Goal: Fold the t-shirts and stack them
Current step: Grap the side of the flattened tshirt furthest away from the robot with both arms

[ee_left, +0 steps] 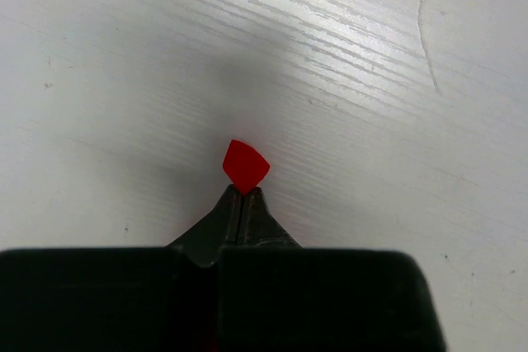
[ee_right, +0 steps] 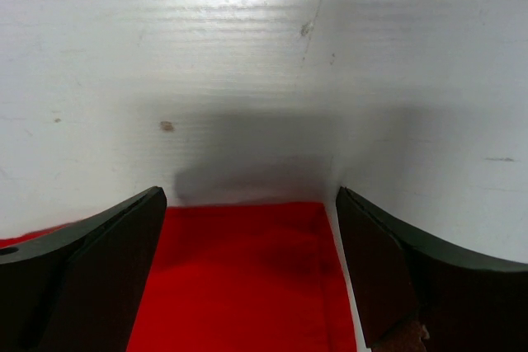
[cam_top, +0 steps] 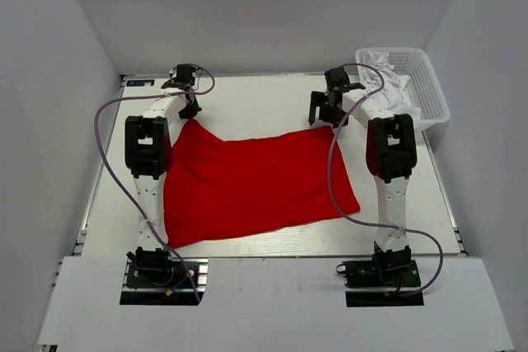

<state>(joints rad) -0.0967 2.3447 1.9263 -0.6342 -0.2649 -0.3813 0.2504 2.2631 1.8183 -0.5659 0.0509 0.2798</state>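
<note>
Left gripper is seen clamped on a far corner of the red t-shirt, which is spread on the table, while white t-shirts are heaped in the basket at the far right and the right gripper is held wide apart over the red shirt's other far corner.

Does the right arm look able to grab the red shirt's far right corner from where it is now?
Probably yes. The right gripper is open at the far edge of the red shirt, with the cloth lying between its jaws and nothing else in the way.
</note>
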